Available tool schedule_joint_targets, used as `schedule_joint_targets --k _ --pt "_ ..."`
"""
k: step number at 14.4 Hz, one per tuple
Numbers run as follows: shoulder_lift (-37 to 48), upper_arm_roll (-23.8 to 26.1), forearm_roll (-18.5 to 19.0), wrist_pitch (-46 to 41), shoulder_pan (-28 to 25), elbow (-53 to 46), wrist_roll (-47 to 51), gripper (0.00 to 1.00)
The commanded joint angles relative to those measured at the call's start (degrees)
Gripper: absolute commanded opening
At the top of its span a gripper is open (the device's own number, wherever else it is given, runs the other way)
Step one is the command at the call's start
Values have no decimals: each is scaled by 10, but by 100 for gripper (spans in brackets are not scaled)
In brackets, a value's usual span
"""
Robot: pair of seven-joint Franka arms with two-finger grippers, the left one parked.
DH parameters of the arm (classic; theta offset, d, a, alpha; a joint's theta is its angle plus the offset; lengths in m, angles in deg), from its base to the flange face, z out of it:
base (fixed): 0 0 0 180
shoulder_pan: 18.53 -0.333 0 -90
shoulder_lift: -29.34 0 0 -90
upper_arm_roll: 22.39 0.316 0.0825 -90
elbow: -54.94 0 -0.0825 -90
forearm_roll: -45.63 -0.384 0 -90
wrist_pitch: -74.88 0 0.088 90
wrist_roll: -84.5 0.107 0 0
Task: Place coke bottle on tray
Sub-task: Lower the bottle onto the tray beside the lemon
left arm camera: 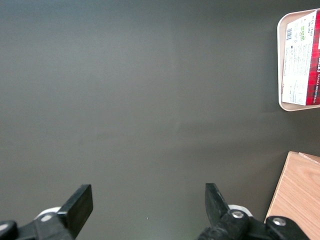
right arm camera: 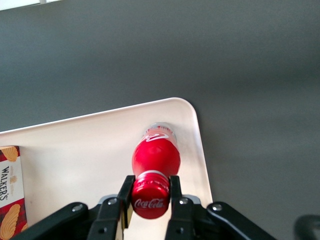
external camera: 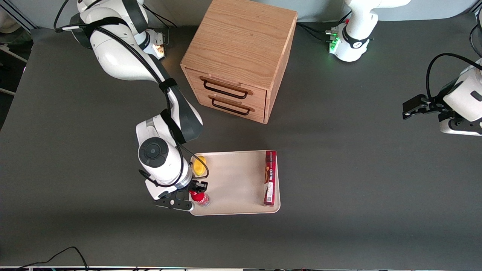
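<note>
Where the front view looks down, my gripper point(external camera: 196, 191) clamps the bottle point(external camera: 199, 197) upright over the tray point(external camera: 235, 180) corner nearest the camera; a lemon point(external camera: 199, 165) and red box point(external camera: 270, 177) lie in the tray too. From the parked wrist, box, rim and part of the cabinet show. At my wrist, fingers point(right arm camera: 126, 197) pinch the cap above the tray point(right arm camera: 80, 150).

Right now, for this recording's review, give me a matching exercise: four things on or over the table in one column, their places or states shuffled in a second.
Things:
1. small red coke bottle
2. yellow lemon
3. long flat red box
4. wooden drawer cabinet

Places or states:
A. both drawers shut
B. lying along the tray edge toward the parked arm
C. cap clamped in the right arm's gripper, over the cream-white tray
D. in the tray's back left corner

Pairs: 1-C, 2-D, 3-B, 4-A
</note>
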Motion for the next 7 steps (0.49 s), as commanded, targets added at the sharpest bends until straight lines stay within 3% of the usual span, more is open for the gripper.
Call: schedule_joint_targets --k 1,7 --pt "-6 -10 9 1 -8 -20 12 100" --pt "5 -10 9 -5 -1 -20 8 100"
